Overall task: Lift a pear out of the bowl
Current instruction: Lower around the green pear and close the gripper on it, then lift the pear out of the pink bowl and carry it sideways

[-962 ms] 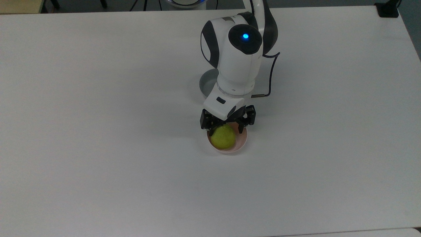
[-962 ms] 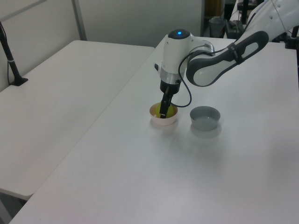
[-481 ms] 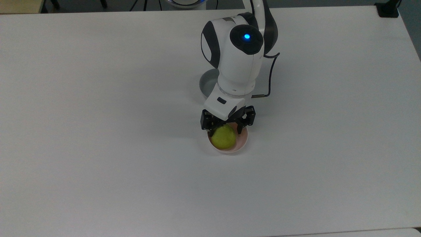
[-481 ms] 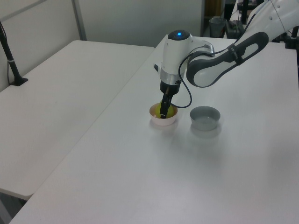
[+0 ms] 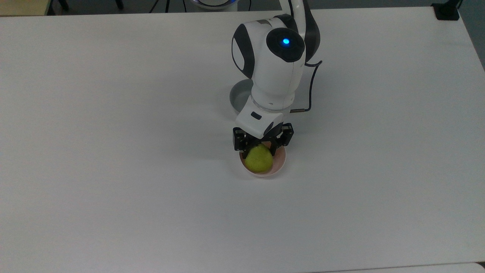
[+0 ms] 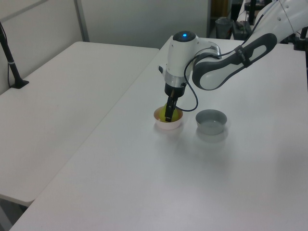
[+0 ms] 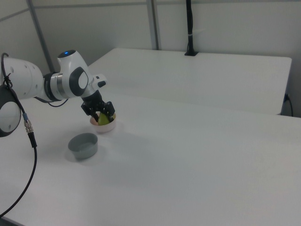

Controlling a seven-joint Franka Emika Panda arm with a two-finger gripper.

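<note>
Top view: claw [image 5: 262, 146] fingers pinched pear [image 5: 258, 159] in pink bowl [image 5: 280, 160] | step: grasp | next: straight lift clear of rim.

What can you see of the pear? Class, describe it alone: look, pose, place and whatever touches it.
The pear is small, yellow-green and rounded, with a matte skin. It sits in the pink bowl, filling much of it and rising above the rim. Its narrower end points toward the gripper, whose black fingers stand on either side of that end, closed against it as far as the top view shows. Its stem is hidden.
</note>
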